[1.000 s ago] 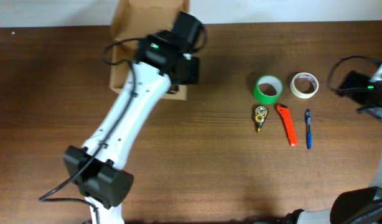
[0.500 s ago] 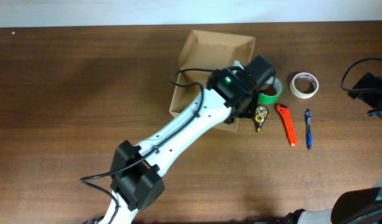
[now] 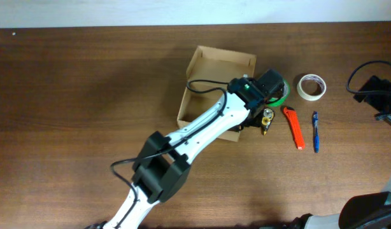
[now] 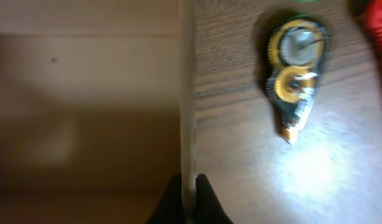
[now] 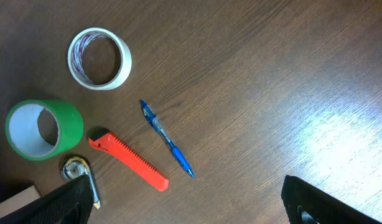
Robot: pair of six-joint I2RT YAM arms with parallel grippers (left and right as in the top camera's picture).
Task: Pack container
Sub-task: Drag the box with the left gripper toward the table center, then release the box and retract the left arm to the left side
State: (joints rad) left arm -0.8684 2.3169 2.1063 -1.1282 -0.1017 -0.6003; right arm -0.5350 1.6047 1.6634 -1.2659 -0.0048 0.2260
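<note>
On the dark wood-grain table (image 3: 68, 95), the open tan cardboard container (image 3: 211, 63) sits far of centre, its thin right wall pinched by the left tool (image 4: 188, 198), whose arm (image 3: 202, 130) half hides a green tape roll (image 5: 71, 124); the right tool (image 5: 185, 208) gapes wide, partly out of frame.

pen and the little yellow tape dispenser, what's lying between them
The orange cutter lies between the pen and the dispenser, apart from both. The overhead view shows it plainly, and so does the right wrist view.
</note>
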